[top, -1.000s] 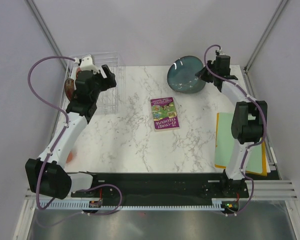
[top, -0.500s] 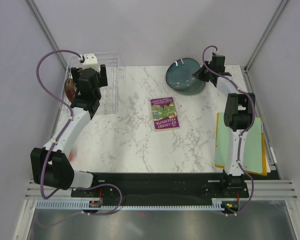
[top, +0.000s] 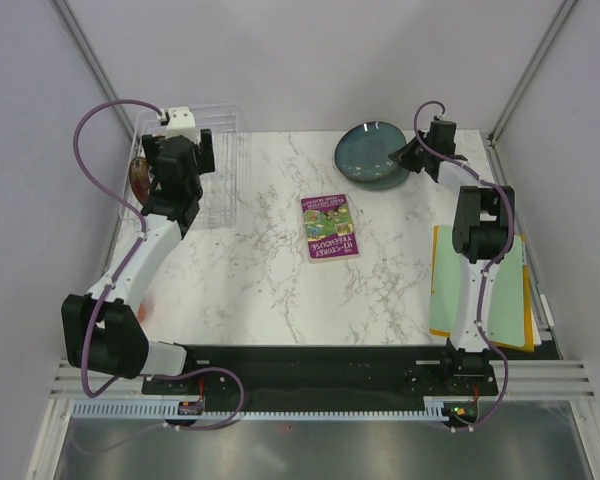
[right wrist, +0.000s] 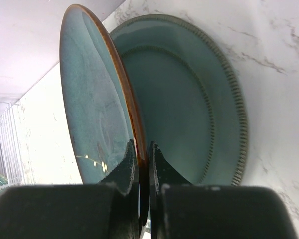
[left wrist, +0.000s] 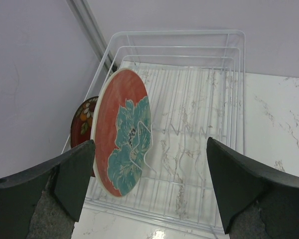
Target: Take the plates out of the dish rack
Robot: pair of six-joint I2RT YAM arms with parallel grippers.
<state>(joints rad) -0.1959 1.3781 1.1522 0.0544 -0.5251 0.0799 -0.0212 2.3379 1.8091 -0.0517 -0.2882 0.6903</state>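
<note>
Top external view, surroundings: purple book (top: 329,228) lay mid-table and green folder (top: 446,290) beside the right arm, both apart from the plates.
Right gripper (right wrist: 142,149): pinched the tilted teal plate (right wrist: 89,114) by its rim, above the flat grey-green plate (right wrist: 189,119).
Left gripper (left wrist: 150,149): spread wide over the dish rack (left wrist: 179,35), where the red floral plate (left wrist: 122,132) stood upright, a darker plate (left wrist: 82,124) just beyond it.

Robot lab test cell: marble-print tabletop (top: 270,270) enclosed by plain pale panels (top: 310,60) on aluminium posts (top: 85,55), two arms (top: 145,250) bolted to a black base plate (top: 320,362), purple cabling (top: 78,135) exposed
</note>
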